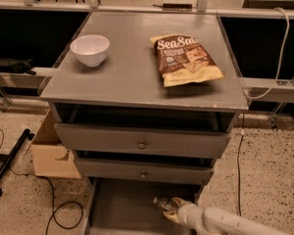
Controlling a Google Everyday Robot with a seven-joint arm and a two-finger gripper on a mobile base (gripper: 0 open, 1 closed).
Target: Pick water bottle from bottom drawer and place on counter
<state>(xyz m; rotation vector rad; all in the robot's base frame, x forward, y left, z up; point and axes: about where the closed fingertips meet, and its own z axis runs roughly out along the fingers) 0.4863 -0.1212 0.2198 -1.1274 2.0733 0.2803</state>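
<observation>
The bottom drawer [118, 210] is pulled out below the two knobbed drawers. On its floor at the right lies the water bottle [162, 202], small, clear and partly hidden. My gripper [173, 211] is inside this drawer, right at the bottle, on a white arm that enters from the lower right corner. The gripper covers the bottle's near end, and it grips the bottle. The counter [132, 67] is the flat grey top of the cabinet.
A white bowl [89, 49] sits at the counter's left and a SeaSalt chip bag [185, 59] at its right. A cardboard box [51, 153] and black cables lie on the floor to the left. A white cable hangs at the right.
</observation>
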